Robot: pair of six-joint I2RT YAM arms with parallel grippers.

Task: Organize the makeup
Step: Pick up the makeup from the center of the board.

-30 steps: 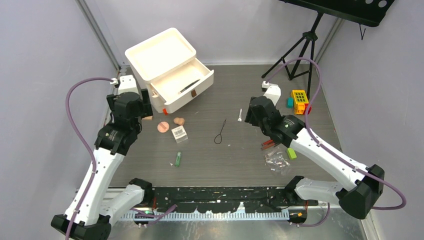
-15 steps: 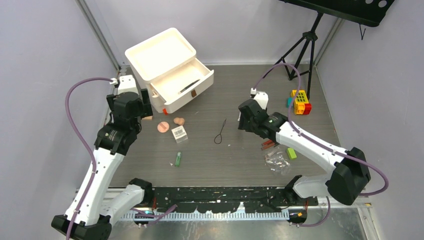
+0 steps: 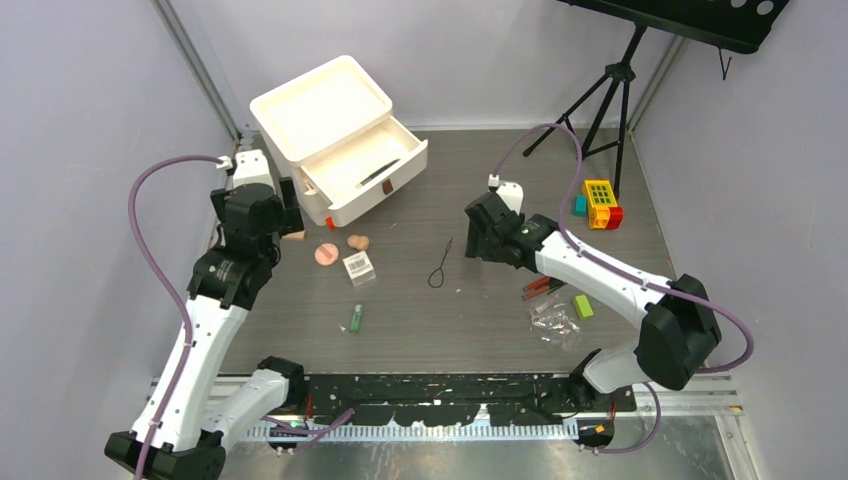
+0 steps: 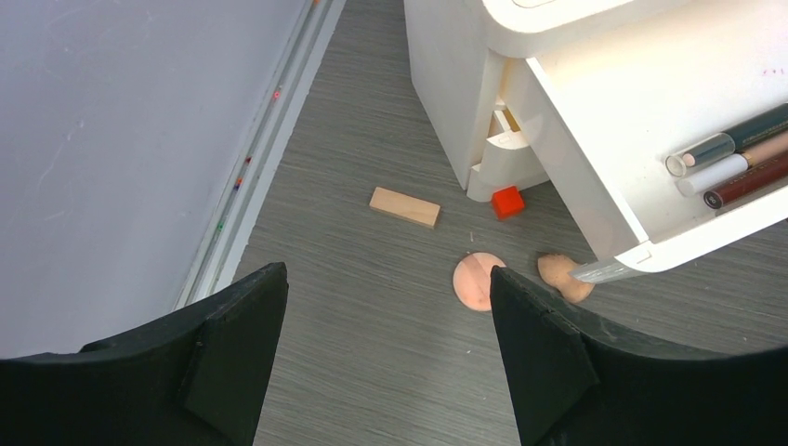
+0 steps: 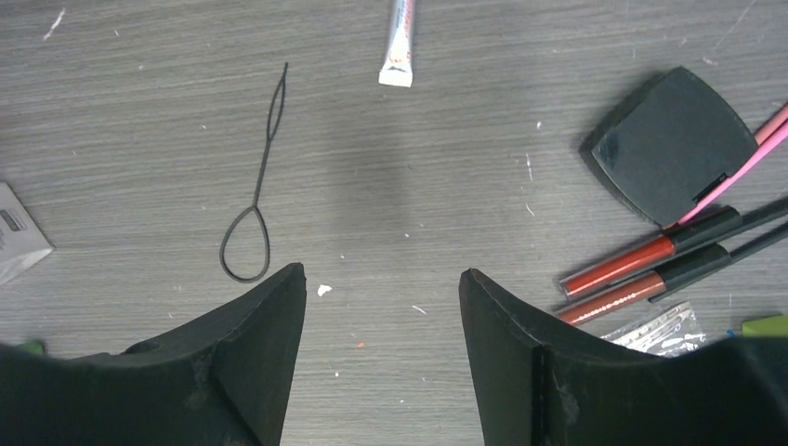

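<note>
left end effector spread wide, empty, near the pink puff; right end effector spread, empty, near the black compact.

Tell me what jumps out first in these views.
The white organizer at back left, its drawer pulled out with pencils inside. Lying loose: a puff and sponge near the organizer, a compact and red pencils at right. The left gripper and right gripper hang open and empty.

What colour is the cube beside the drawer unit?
The cube is red; left wrist view shows it best.
</note>
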